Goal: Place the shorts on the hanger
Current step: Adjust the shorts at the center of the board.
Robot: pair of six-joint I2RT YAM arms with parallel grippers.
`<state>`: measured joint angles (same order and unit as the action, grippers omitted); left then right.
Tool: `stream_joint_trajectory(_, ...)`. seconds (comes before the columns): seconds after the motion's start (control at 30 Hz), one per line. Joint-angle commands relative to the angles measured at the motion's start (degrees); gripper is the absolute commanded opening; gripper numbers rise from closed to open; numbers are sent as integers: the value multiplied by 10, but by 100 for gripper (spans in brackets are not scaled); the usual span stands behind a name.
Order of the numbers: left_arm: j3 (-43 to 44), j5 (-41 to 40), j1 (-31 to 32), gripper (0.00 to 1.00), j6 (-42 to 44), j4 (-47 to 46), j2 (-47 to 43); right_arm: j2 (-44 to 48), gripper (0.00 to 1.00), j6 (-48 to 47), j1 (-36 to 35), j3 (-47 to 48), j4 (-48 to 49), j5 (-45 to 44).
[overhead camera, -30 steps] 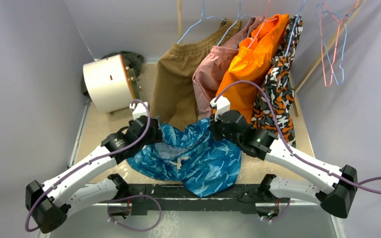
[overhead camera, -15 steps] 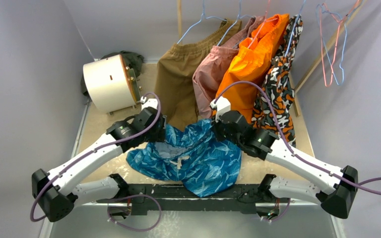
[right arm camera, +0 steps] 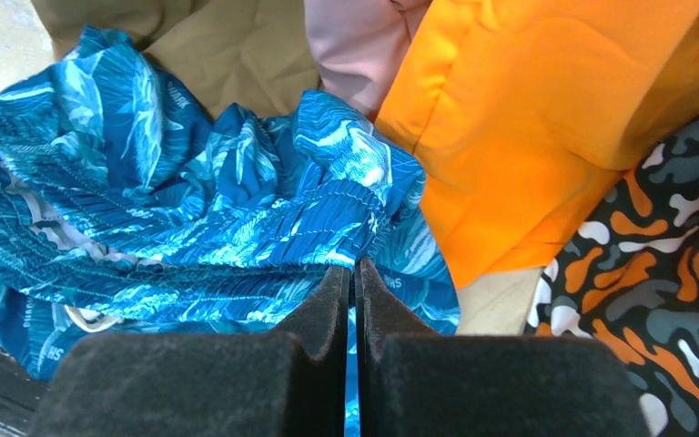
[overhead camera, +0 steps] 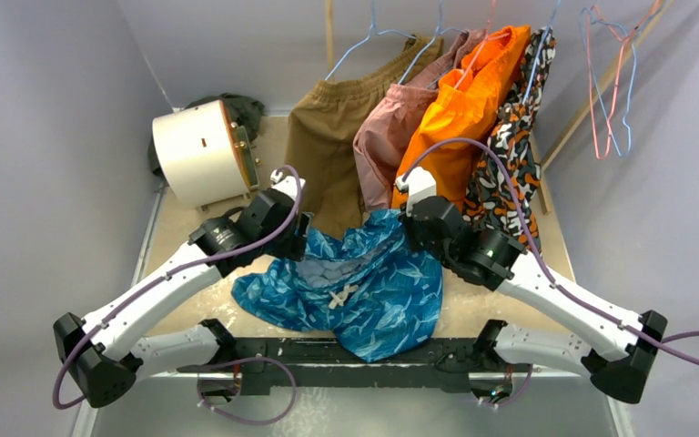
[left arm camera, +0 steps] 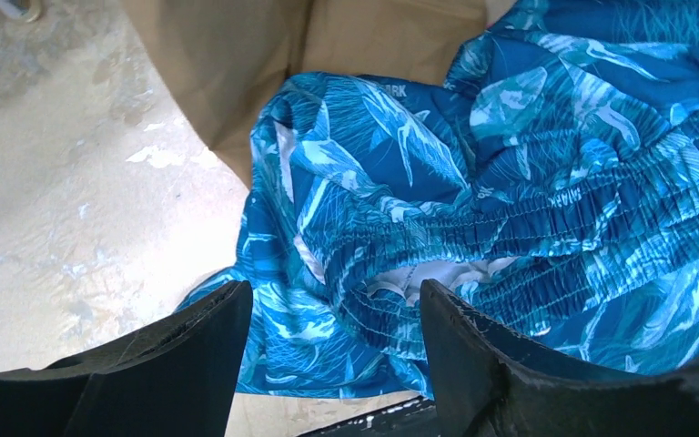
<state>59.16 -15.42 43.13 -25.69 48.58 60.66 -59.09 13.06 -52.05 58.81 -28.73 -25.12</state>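
a: where are the shorts (overhead camera: 355,291)?
b: bunched on the table (overhead camera: 175,238), near middle; their far right corner is lifted by the right gripper (right arm camera: 353,291), clenched on waistband cloth; left gripper (left arm camera: 332,364) spread wide just above the left waistband, grasping nothing
a: handling?
b: looks light, thin, slippery, floppy; i'd take the elastic waistband at both ends; thickest part, least likely to slide out
a: hanger (overhead camera: 592,82)?
b: hangs far right, well apart from the shorts, beside a light blue hanger (overhead camera: 633,82); thin wires overlap, hard to separate; hook cut off at the top; drawstring (overhead camera: 344,296) half buried; how much cloth the right pinch holds is hidden
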Motion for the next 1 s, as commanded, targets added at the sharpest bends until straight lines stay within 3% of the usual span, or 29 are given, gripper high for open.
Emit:
stream_joint_trajectory(0.0, 10, 54, -2, 66, 71, -38, 3, 22, 0, -14, 3, 21, -21, -33)
stream_joint_trajectory(0.43, 9, 127, 27, 66, 137, -45, 50, 25, 0, -20, 15, 22, -20, -41)
stream_joint_trajectory(0.97, -7, 54, 54, 64, 136, -71, 98, 25, 0, -53, 50, 26, -8, -33)
